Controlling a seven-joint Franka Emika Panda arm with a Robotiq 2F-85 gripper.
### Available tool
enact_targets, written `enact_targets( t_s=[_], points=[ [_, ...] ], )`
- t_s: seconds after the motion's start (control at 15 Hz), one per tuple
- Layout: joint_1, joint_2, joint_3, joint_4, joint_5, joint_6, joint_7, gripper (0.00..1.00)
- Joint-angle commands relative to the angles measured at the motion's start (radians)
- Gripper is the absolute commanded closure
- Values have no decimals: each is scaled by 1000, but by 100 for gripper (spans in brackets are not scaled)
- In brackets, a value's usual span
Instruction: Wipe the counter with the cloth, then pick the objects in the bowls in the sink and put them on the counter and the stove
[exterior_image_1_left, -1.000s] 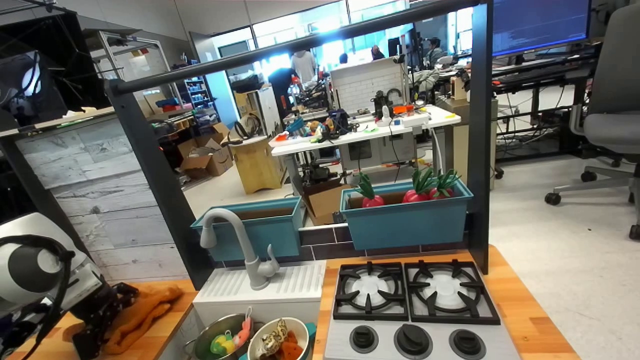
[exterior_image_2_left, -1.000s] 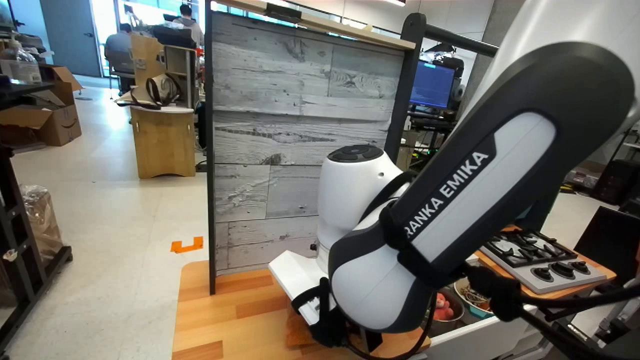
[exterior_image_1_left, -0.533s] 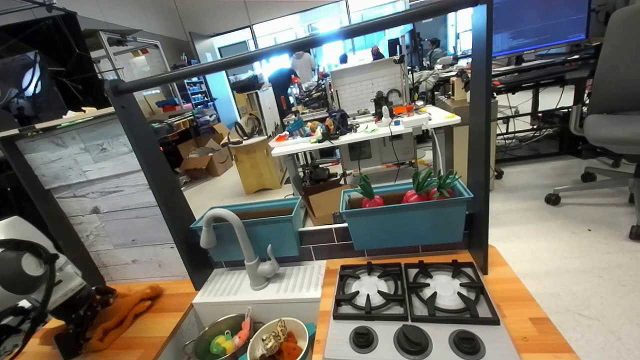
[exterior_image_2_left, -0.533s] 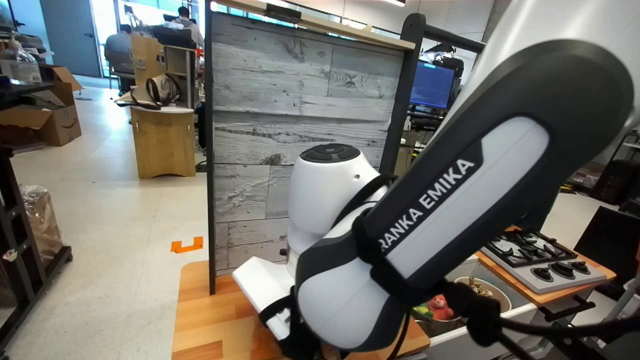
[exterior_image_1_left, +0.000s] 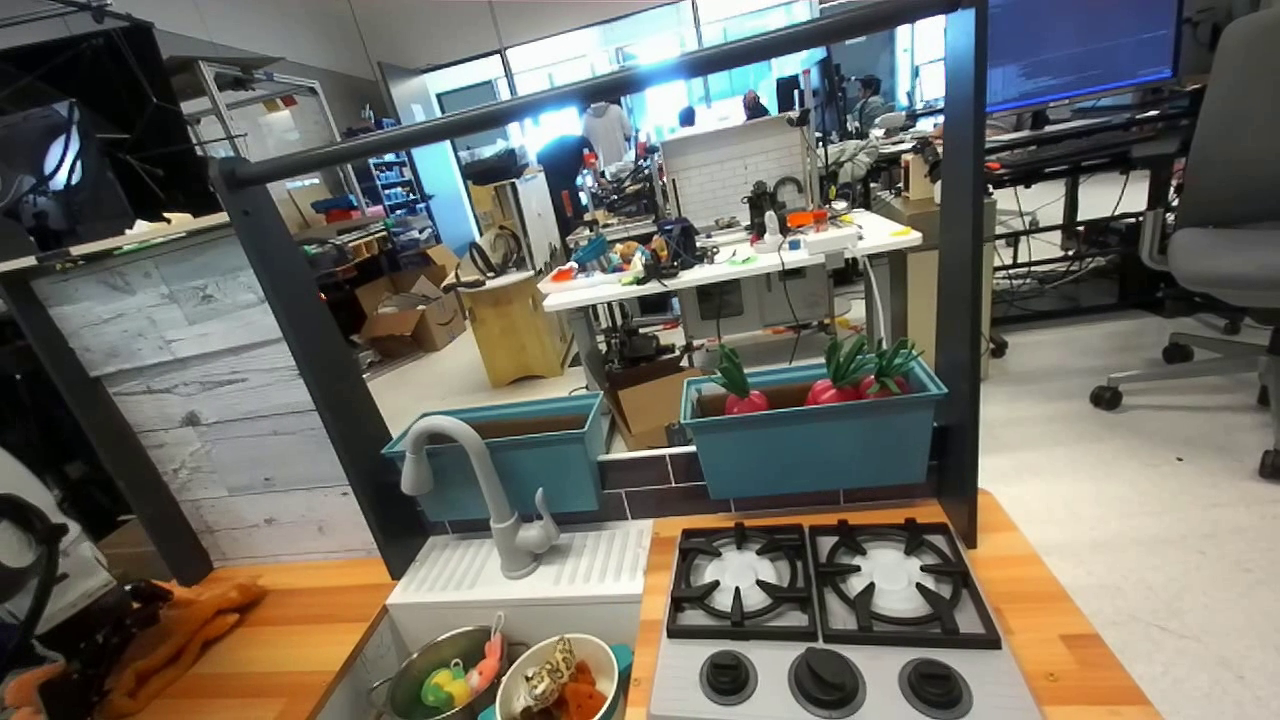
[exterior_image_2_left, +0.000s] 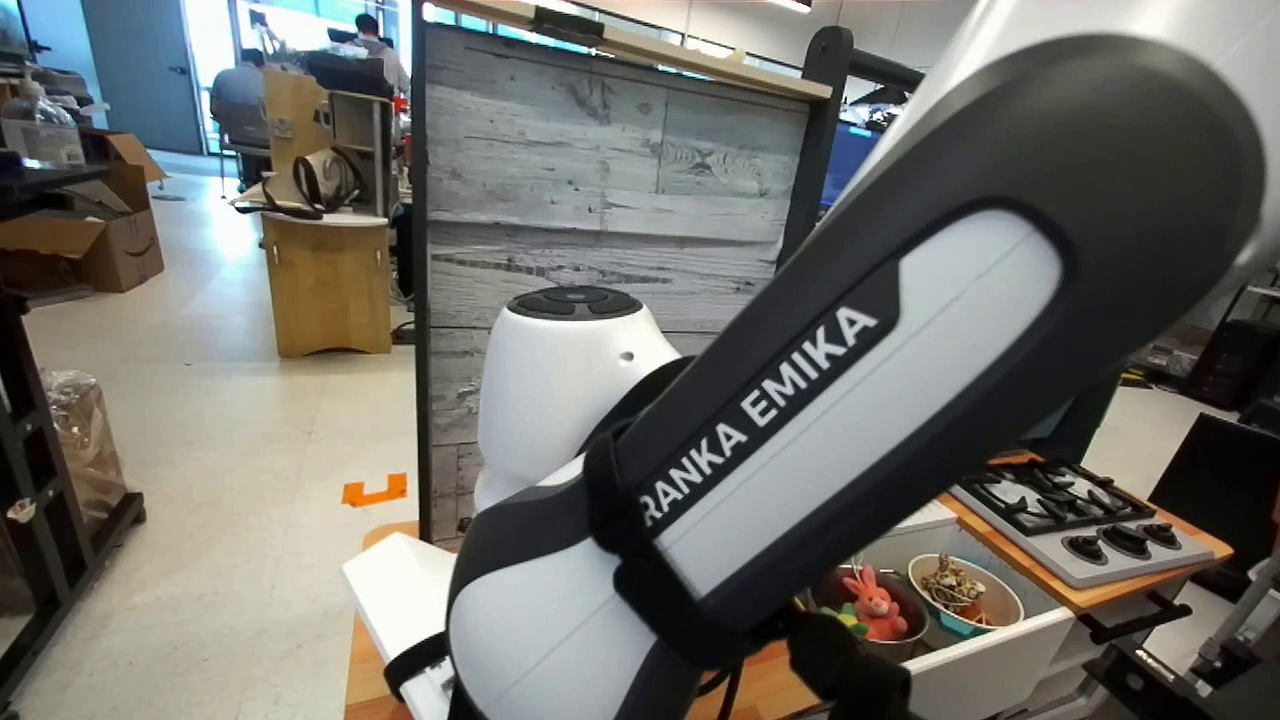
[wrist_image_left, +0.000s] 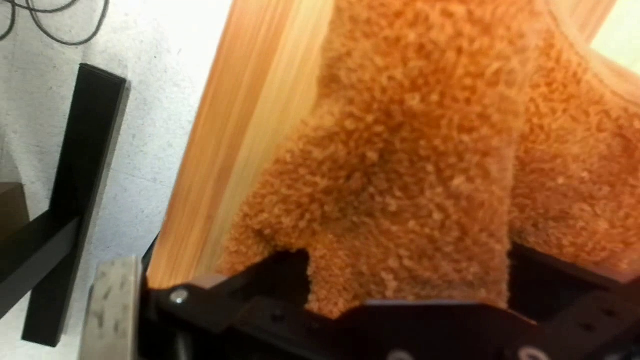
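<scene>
The bright orange, soft fabric cloth lies on the light-brown wood-grain counter, well apart from the pale rectangular sink and on the opposite side of it from the black-grated, grey-framed stove. The cloth's long axis runs slantwise alongside the sink: its far end points toward the side of the sink that bears the curved grey faucet, and its near end reaches the black gripper. In the wrist view the fingers stand wide apart, with a thick fold of the cloth lying between them. In an exterior view the white-and-black robot arm hides the gripper.

A broad stretch of wood grain shows between the cloth and the sink. In the wrist view a straight edge of the counter runs along the cloth; a narrower strip of wood separates the two, and pale floor shows beyond.

Inside the sink, in the half nearer the cloth, a round metal bowl holds a pink, long-eared soft toy and a green-and-yellow toy. Just beside it, in the half nearer the stove, a round cream-and-teal bowl holds a brown-and-cream spotted toy and a bright orange toy.
</scene>
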Motion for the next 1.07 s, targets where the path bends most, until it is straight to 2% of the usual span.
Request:
enact_targets(
  t_s=[0.0, 0.47, 0.73, 1.0],
  points=[
    [8, -55, -69, -208, 9, 21, 91, 0],
    [20, -191, -207, -548, 4, 65, 285, 0],
    [-45, -131, -146, -502, 3, 187, 222, 0],
    [-35, -94, -85, -405, -1, 236, 146, 0]
  ],
)
